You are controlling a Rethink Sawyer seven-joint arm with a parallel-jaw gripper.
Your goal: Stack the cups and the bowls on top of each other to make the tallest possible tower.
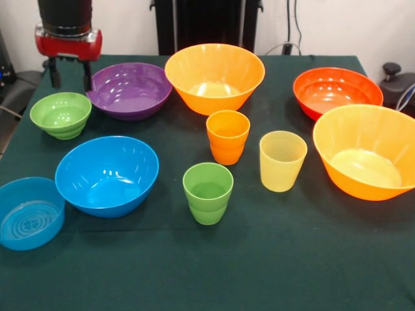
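Three ribbed cups stand upright and apart near the middle: green cup, orange cup, pale yellow cup. The bowls sit separately: small green bowl, small translucent blue bowl, medium blue bowl, purple bowl, red-orange bowl, one big orange bowl at the back and another at the right. No tower stands. My gripper hangs open and empty at the far left, above and behind the small green bowl, beside the purple bowl.
A dark green cloth covers the table. The robot's black pedestal stands behind the far edge. Dark equipment sits off the table's right corner.
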